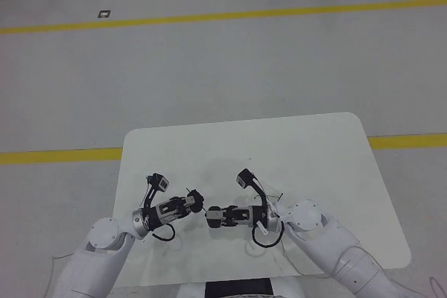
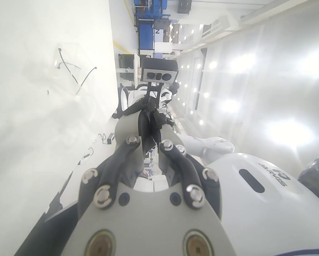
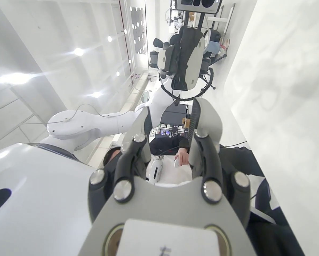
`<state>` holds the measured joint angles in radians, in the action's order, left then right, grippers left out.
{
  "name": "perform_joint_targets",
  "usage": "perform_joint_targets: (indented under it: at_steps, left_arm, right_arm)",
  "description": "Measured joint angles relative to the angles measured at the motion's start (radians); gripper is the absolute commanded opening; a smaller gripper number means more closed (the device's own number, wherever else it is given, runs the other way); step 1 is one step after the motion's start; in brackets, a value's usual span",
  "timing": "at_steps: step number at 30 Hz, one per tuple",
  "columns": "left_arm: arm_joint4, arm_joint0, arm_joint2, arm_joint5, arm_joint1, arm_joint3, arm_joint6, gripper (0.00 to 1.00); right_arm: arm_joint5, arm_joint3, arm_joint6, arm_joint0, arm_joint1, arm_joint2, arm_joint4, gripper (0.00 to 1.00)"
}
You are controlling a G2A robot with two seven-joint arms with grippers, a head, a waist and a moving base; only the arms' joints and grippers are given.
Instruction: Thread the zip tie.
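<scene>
Over the front middle of the white table my two grippers face each other, tips a short way apart. My left gripper is shut, and a thin black zip tie pokes out beside its tip. From the right wrist view the left gripper appears edge-on with its dark pads pressed together. My right gripper stands open, its two fingers well apart with nothing visible between them. How much of the tie is inside the left fingers is hidden.
Several spare black zip ties lie on a clear plastic sheet on the table, close beside the right arm. The table's front edge runs just below both arms. Bare tabletop stretches toward the far edge.
</scene>
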<state>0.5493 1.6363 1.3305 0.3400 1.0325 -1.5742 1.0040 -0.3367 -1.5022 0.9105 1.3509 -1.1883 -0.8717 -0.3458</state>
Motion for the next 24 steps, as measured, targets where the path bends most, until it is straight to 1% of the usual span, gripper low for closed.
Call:
perform_joint_targets:
  at_steps: [9,13,14,15,16,17,24]
  left_arm:
    - [0.005,-0.006,-0.007,0.000,-0.003,0.005,0.004,0.00]
    - [0.008,-0.008,-0.010,0.000,-0.004,0.007,0.008,0.00]
    - [0.008,-0.008,-0.010,0.000,-0.004,0.007,0.009,0.00]
    - [0.008,-0.008,-0.011,0.000,-0.004,0.007,0.009,0.00]
    - [0.008,-0.009,-0.012,0.000,-0.004,0.007,0.009,0.00]
    - [0.008,-0.009,-0.012,0.000,-0.005,0.007,0.010,0.00]
    - [0.008,-0.011,-0.015,0.000,-0.006,0.007,0.012,0.00]
  right_arm:
    - [0.000,0.007,-0.017,-0.011,-0.003,0.007,0.008,0.19]
    - [0.001,0.011,-0.022,-0.015,-0.003,0.009,0.009,0.11]
    - [0.001,0.011,-0.024,-0.015,-0.004,0.010,0.009,0.07]
    - [0.001,0.012,-0.025,-0.016,-0.004,0.010,0.009,0.06]
    - [0.001,0.013,-0.027,-0.016,-0.004,0.010,0.009,0.02]
    - [0.002,0.013,-0.028,-0.017,-0.004,0.011,0.009,0.00]
    - [0.008,0.015,-0.031,-0.019,-0.004,0.012,0.013,0.00]
